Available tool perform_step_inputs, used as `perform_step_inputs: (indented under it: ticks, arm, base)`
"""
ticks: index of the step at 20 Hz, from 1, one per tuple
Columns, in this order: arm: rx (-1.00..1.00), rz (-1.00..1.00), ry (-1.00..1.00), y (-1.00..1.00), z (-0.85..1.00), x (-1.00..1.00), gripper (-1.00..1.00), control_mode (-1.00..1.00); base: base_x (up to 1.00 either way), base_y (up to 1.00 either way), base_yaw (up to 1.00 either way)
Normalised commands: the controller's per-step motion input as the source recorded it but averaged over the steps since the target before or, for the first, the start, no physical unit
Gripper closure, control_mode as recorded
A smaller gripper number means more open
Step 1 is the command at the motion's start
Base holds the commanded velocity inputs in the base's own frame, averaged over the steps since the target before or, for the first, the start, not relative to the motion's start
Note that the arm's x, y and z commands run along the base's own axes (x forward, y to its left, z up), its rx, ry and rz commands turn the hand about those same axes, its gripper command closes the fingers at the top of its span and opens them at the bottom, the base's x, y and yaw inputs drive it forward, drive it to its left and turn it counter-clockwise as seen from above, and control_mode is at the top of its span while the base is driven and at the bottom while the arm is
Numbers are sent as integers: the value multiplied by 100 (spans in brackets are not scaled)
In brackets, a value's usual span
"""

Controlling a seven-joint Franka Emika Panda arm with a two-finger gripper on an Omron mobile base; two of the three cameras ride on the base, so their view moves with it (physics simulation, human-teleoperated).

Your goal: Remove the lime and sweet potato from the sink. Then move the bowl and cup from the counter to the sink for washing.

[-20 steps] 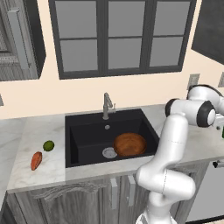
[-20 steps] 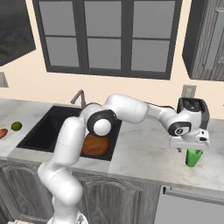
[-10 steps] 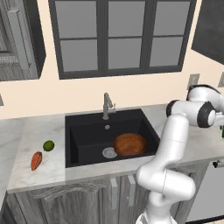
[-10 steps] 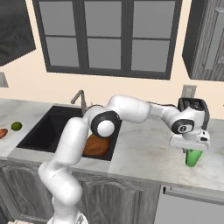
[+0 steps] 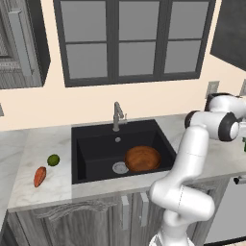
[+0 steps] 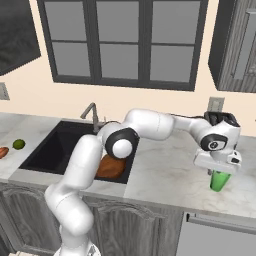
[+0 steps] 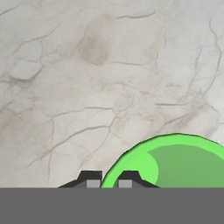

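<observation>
Matte black rectangular sink [image 5: 96,149] at centre, grey metal faucet [image 5: 116,116] at its 12 o'clock rim. Round brown wooden bowl [image 5: 142,158] sits inside, silver drain [image 5: 119,167] touching its 9 o'clock edge. On the marbled grey-white counter [image 5: 29,144] at 9 o'clock: yellow-green lime [image 5: 53,160], orange-red sweet potato [image 5: 40,176] just beside it at 7 o'clock. White arm [image 5: 192,163] rises at 4 o'clock.

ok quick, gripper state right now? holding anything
Gripper: shut on the cup, jaws pinching its rim; the cup stands on the counter, not yet lifted.
</observation>
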Motion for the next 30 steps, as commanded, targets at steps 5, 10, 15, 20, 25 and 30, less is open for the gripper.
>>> perform_step_inputs:
  ticks: [5, 10, 15, 20, 25, 30]
  arm:
    - [1, 1, -1, 23, 16, -21, 100, -100]
    - [0, 3, -6, 30, 18, -19, 100, -100]
    - [0, 6, -15, 39, 10, -22, 100, -100]
    - [-2, 8, -18, 41, 10, -20, 100, -100]
    - [-10, 10, -11, 37, 21, -18, 100, -100]
    - [-15, 8, -3, 35, 31, -15, 100, -100]
  base:
    - [0, 0, 0]
    - [0, 0, 0]
    - [0, 0, 0]
    - [0, 0, 0]
    - [0, 0, 0]
    - [0, 0, 0]
